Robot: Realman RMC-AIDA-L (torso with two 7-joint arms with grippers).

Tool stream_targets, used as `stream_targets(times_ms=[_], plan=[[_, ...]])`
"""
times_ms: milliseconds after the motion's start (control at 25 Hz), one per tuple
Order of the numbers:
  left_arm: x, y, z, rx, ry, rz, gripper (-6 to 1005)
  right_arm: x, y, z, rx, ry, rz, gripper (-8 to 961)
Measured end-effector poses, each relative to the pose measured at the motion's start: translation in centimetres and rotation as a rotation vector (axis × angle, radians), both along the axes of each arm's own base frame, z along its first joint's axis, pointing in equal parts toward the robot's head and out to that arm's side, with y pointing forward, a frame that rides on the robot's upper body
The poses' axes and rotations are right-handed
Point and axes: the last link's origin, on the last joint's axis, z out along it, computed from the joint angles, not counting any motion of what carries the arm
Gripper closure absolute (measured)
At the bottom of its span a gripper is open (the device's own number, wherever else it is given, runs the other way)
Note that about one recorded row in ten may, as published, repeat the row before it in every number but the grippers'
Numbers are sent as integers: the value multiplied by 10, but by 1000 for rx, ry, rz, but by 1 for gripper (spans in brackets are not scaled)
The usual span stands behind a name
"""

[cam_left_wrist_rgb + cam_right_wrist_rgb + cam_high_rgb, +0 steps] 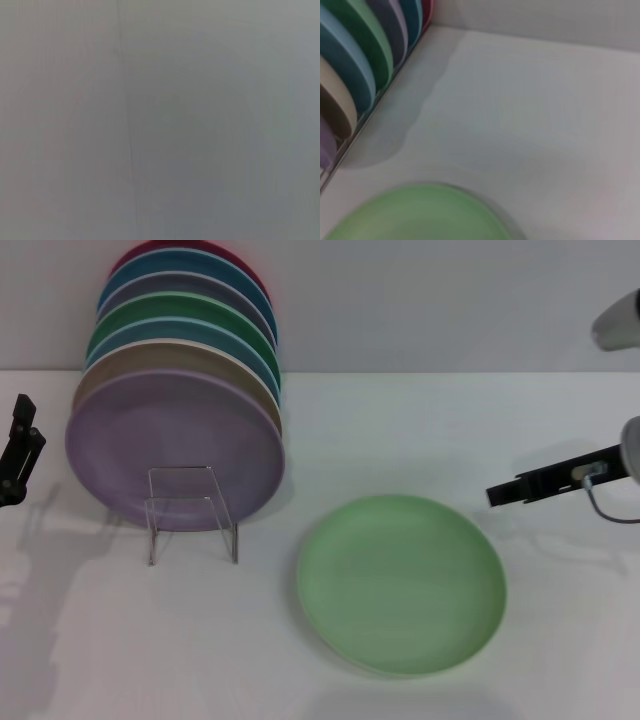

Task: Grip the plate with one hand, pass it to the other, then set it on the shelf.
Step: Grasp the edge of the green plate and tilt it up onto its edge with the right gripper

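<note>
The pale mint-green plate (401,583) lies flat on the white counter (430,430), near the front edge and a little right of the middle. Nothing touches it. In the right wrist view the same plate (420,212) shows as a blurred green arc, with bare counter (530,110) beyond it.

The right tool (505,491) hangs above the counter at the right side, just beyond the plate's far right rim and apart from it. It reaches in as a slim black finger pointing left, with a small white label and a thin grey cable looping beneath it. Only one finger can be made out, so I cannot tell whether this tool is spread or pressed together. It holds nothing.

The left tool (18,455) sits at the far left edge of the head view, low beside the counter and well apart from the plate. Only a black part of it shows, and I cannot tell how its fingers stand. The left wrist view gives only a plain grey surface.

The metal wire shelf (192,512) stands on the counter left of the plate, with open counter between them. Just behind it a row of coloured plates (180,390) stands on edge, running toward the far wall, with a lilac-purple plate (175,450) at the front, touching or nearly touching the shelf. The right wrist view shows the edges of that row (365,60).
</note>
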Motion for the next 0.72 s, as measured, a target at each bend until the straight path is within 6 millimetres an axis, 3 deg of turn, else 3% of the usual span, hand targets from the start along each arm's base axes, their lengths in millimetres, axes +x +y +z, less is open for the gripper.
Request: stream_targets(times_ms=[720], plan=[[-3,3,-2,-16,4,24,190,1,6,-31,-136,-51,-46,288]])
